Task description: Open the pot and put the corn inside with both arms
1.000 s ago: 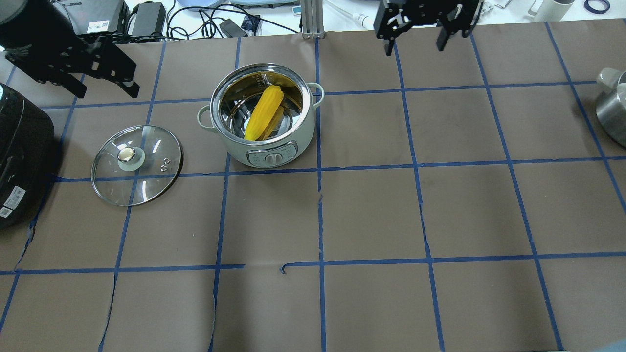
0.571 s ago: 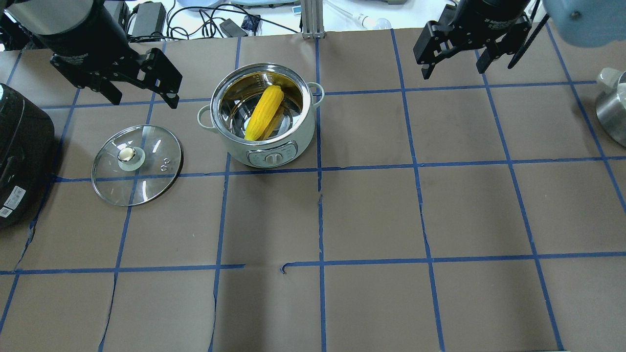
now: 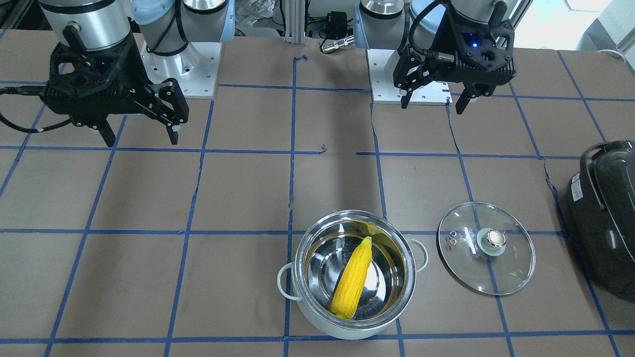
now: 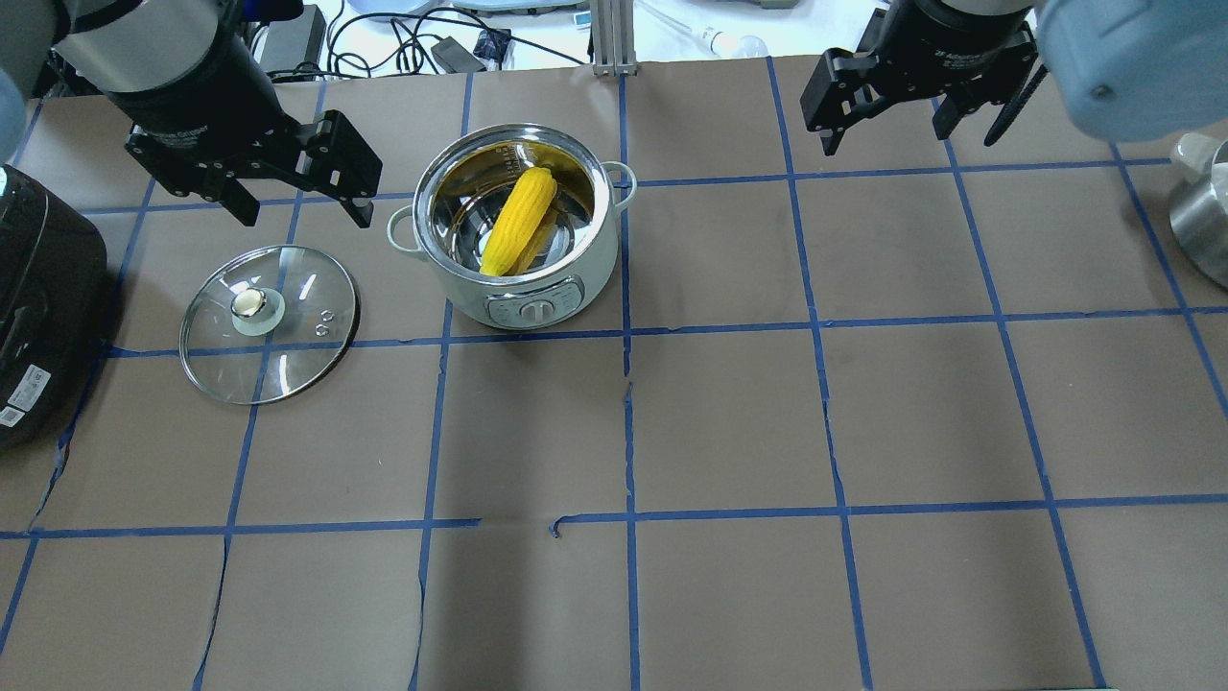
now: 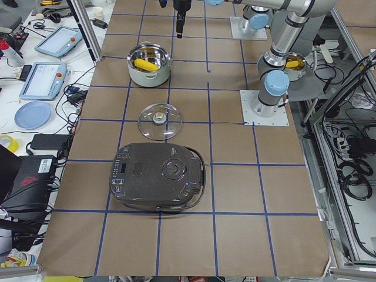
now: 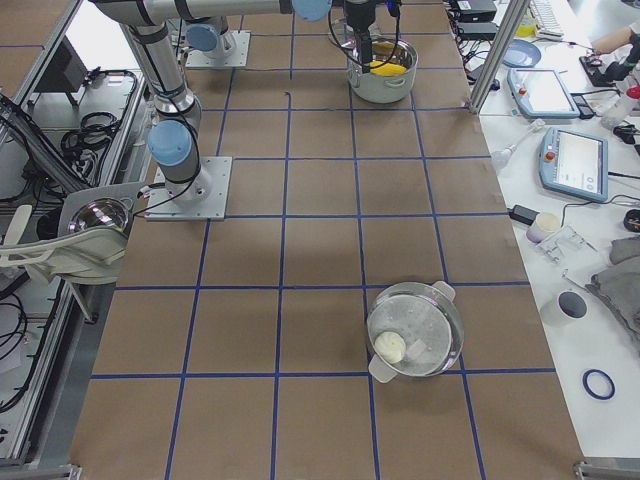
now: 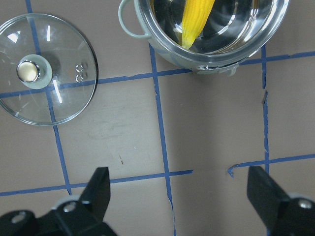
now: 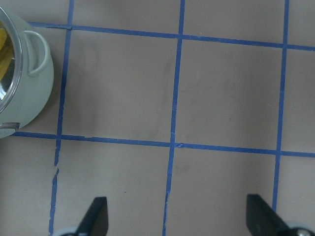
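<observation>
The pot [image 4: 460, 288] stands open on the table, pale mint outside and steel inside. The yellow corn [image 4: 518, 221] lies slanted inside it, also in the front view [image 3: 352, 277]. The glass lid [image 4: 269, 323] with its gold knob lies flat on the table left of the pot. My left gripper [image 4: 305, 213] hovers open and empty between the lid and the pot, high above the table. My right gripper [image 4: 883, 134] hovers open and empty to the right of the pot. The left wrist view shows the pot [image 7: 162, 49], the corn [image 7: 194, 19] and the lid [image 7: 47, 69] below.
A big dark grey appliance [image 4: 43, 307] sits at the table's left edge, beyond the lid. A second steel pot [image 4: 1199, 221] stands at the far right edge. Blue tape lines cross the brown table cover. Cables and devices lie past the far edge.
The left gripper has moved right, toward the pot. The right gripper has moved right and a little nearer. Pot, corn and lid have not moved.
</observation>
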Controlling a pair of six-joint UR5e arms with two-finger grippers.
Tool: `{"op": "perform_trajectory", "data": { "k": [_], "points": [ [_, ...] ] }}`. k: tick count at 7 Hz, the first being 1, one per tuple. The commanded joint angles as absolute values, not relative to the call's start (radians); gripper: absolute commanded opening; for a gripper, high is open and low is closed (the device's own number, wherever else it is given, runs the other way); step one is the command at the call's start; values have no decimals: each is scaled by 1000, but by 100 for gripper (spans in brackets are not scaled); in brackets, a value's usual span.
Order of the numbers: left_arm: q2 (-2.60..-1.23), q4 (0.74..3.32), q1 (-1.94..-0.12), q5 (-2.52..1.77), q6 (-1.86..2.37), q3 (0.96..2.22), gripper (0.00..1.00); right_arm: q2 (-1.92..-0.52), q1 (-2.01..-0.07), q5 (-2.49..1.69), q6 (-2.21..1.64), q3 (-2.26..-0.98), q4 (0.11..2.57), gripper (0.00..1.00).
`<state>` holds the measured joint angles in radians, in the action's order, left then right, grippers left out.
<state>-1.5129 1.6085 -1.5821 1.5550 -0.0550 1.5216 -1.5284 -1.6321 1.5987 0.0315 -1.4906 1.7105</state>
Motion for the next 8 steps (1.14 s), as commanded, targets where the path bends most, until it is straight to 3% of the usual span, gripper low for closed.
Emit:
{"op": "perform_trajectory", "data": {
  "k": [1, 8],
  "points": [
    [-1516, 1580, -1575, 1551, -51, 1526, 100, -1520, -1649, 1603, 20, -1483, 1720, 100],
    [-1516, 1580, -1565, 1555, -54, 1525, 100, -1520, -1649, 1592, 21, -1494, 1732, 100]
  ]
}}
